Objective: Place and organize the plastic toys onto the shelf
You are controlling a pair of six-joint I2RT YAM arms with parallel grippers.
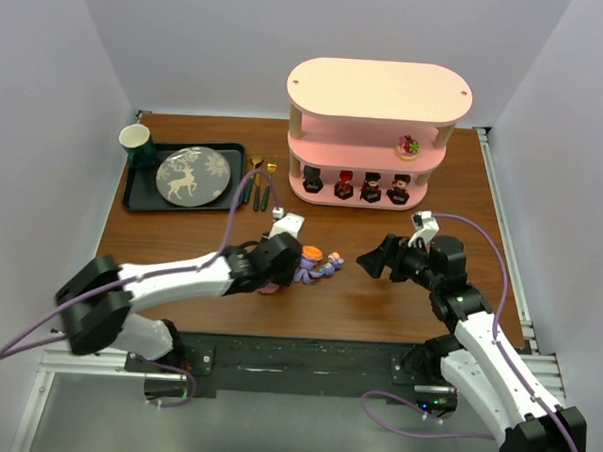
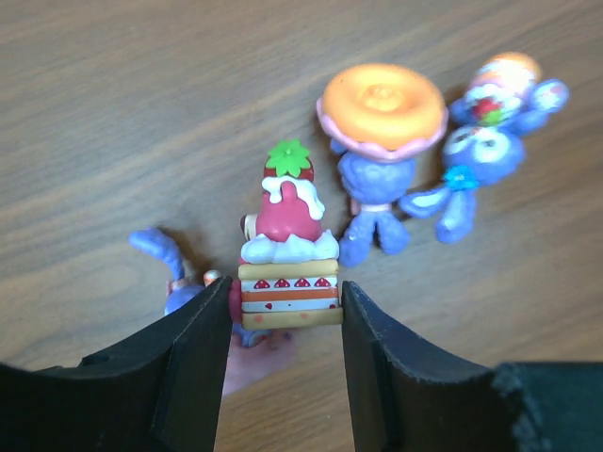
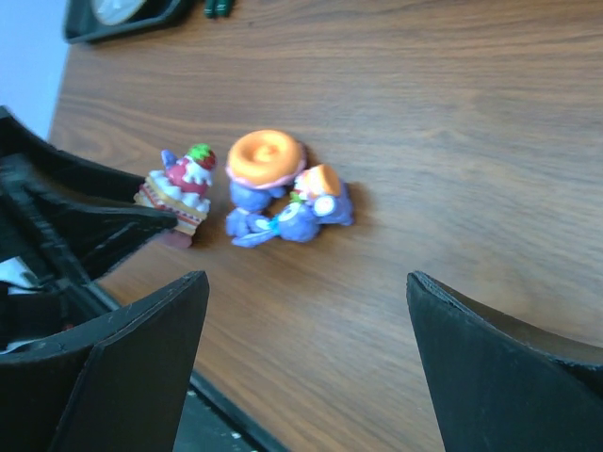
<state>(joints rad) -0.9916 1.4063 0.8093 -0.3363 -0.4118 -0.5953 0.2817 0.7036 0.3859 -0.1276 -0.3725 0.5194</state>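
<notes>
My left gripper [image 1: 279, 277] [image 2: 287, 303] is shut on a strawberry cake toy [image 2: 287, 254], which is held low above the table. A purple-blue bunny with an orange donut hat [image 2: 382, 141] and a second bunny [image 2: 480, 155] lie just beyond it. A third bunny [image 2: 170, 278] is half hidden behind my left finger. My right gripper [image 1: 372, 261] [image 3: 306, 282] is open and empty, right of this cluster [image 3: 278, 193]. The pink shelf [image 1: 377, 94] stands at the back. It holds several dark figurines [image 1: 355, 186] on the bottom tier and a small pink toy [image 1: 408, 146] on the middle tier.
A black tray [image 1: 143, 194] with a deer plate [image 1: 192, 175] and a green cup [image 1: 137, 144] sits at the back left. Gold spoons [image 1: 262, 176] lie between tray and shelf. The table's near edge [image 3: 212, 414] is close below my right gripper.
</notes>
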